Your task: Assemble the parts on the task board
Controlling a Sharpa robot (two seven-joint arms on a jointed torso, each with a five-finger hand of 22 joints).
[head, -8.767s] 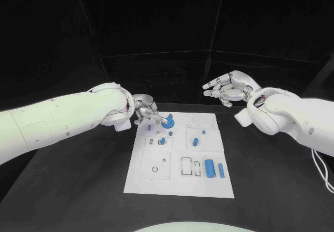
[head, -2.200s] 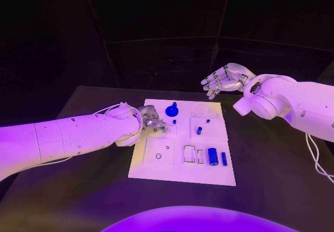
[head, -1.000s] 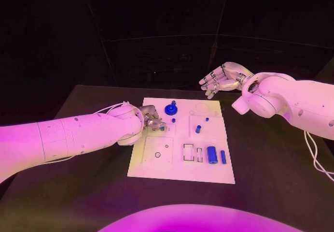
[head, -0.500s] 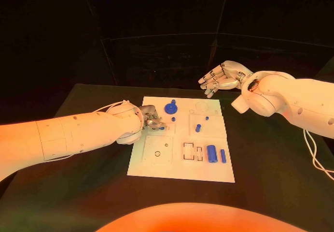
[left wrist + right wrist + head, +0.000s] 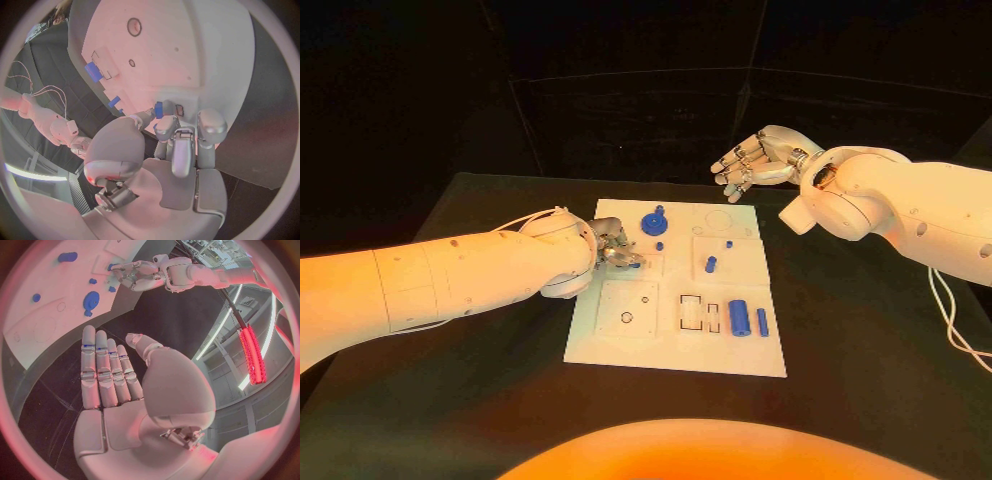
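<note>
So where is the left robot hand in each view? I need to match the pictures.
Head view: the left robot hand rests at the left edge of the task board, in its far half.
Left wrist view: it is the camera's own hand, fingertips at the task board.
Right wrist view: it lies beyond the right robot hand, across the task board.
Shared landmark: the task board.
</note>
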